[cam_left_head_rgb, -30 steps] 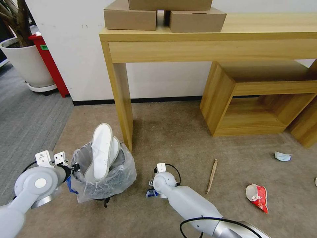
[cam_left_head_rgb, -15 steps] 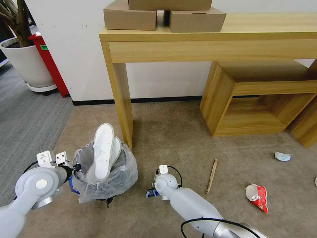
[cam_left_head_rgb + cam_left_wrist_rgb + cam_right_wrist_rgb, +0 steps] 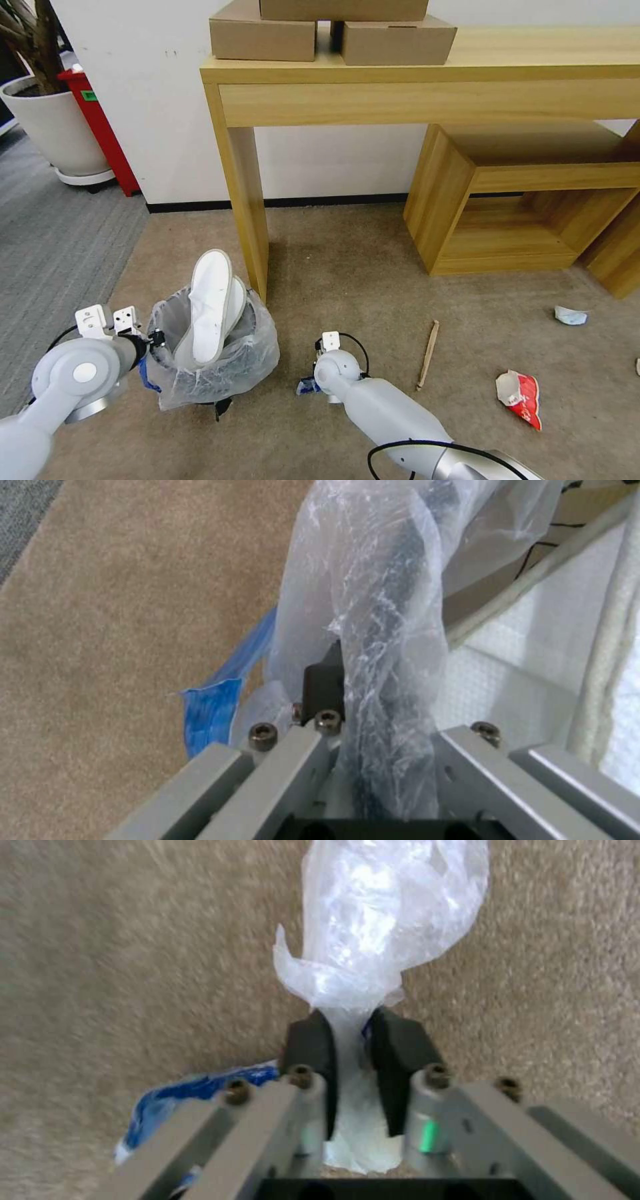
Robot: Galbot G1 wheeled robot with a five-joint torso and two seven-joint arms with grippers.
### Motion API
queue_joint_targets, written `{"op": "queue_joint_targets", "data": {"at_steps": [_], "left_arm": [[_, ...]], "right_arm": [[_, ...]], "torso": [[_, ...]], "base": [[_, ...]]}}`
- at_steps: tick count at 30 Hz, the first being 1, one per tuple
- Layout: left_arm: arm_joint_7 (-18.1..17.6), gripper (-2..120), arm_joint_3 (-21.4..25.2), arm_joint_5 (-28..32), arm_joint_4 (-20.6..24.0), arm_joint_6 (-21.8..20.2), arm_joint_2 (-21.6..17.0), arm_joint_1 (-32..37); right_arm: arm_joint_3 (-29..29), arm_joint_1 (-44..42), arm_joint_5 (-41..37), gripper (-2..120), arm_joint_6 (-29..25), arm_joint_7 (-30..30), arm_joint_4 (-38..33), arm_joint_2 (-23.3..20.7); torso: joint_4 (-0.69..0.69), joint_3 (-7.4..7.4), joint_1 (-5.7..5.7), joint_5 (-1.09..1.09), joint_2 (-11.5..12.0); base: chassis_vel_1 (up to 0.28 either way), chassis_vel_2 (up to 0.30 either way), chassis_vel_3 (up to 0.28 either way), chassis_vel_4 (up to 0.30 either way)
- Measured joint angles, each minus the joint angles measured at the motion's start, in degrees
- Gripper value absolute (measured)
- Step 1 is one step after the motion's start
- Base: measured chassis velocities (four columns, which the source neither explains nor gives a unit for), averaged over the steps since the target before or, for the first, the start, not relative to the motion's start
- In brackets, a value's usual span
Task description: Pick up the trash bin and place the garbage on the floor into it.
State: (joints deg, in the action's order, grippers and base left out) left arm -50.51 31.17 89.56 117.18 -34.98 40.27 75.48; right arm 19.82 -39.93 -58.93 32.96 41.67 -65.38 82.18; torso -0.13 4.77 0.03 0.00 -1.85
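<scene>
Gripping the bagged rim of the trash bin (image 3: 210, 360), the left tool (image 3: 152, 339) is clamped on it beside the counter leg (image 3: 248, 200), two slippers (image 3: 212, 303) standing inside. Low on the floor (image 3: 373, 280), the right tool (image 3: 353, 1040) is pinched shut on a clear crumpled wrapper (image 3: 390, 915).

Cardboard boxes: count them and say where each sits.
3. Two lie side by side on the wooden desk: left box, right box; third box rests atop both. Others may be hidden.
</scene>
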Motion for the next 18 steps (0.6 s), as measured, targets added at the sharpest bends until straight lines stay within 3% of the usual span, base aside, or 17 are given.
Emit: {"op": "queue_joint_targets", "data": {"at_steps": [4,11,12,13,14,16,17,18], "left_arm": [[0.1,0,-0.4,-0.2,-0.2,-0.2,0.3,0.1],[0.3,0,-0.4,-0.3,-0.3,-0.7,0.1,0.5],[0.4,0,-0.4,-0.3,-0.3,-1.0,-0.1,0.5],[0.3,0,-0.4,0.0,-0.4,-1.3,-0.1,0.5],[0.3,0,-0.4,0.0,-0.4,-1.3,-0.1,0.5],[0.2,0,-0.5,0.4,-0.4,-1.5,-0.2,0.5],[0.2,0,-0.5,0.4,-0.4,-1.5,-0.2,0.5],[0.1,0,-0.6,0.6,-0.4,-1.6,-0.2,0.4]], "right_arm": [[-1.5,-0.9,0.4,0,-0.9,-1.0,-3.4,-1.4],[-7.3,-3.9,7.8,0,-7.8,-8.0,-14.2,-6.1],[-8.6,-4.5,10.7,0,-11.3,-11.5,-16.0,-7.1],[-11.2,-5.4,15.9,0,-21.7,-22.5,-19.0,-9.4],[-11.2,-5.4,15.9,0,-21.7,-22.5,-19.0,-9.4],[-14.4,-5.6,20.7,0,-35.4,-37.8,-22.7,-13.0],[-14.4,-5.6,20.7,0,-35.4,-37.8,-22.7,-13.0],[-15.3,-5.3,19.7,0,-40.8,-45.9,-24.7,-14.9]], "torso": [[0.0,0.0,0.0,0.0,0.0],[0.0,0.0,0.0,0.01,0.0],[0.0,0.0,0.0,0.01,0.0],[0.0,0.01,0.0,0.02,0.0],[0.0,0.01,0.0,0.02,0.0],[-0.02,0.0,0.0,0.0,0.0],[-0.02,0.0,0.0,0.0,0.0],[-0.02,0.0,0.0,0.01,0.0]], "base": [[0.0,0.0,0.0,0.0],[0.0,0.0,0.0,0.0],[0.0,0.0,0.0,0.0],[0.0,0.0,0.0,0.0],[0.0,0.0,0.0,0.0],[0.0,0.0,0.0,0.0],[0.0,0.0,0.0,0.0],[0.0,0.0,0.0,0.0]]}}
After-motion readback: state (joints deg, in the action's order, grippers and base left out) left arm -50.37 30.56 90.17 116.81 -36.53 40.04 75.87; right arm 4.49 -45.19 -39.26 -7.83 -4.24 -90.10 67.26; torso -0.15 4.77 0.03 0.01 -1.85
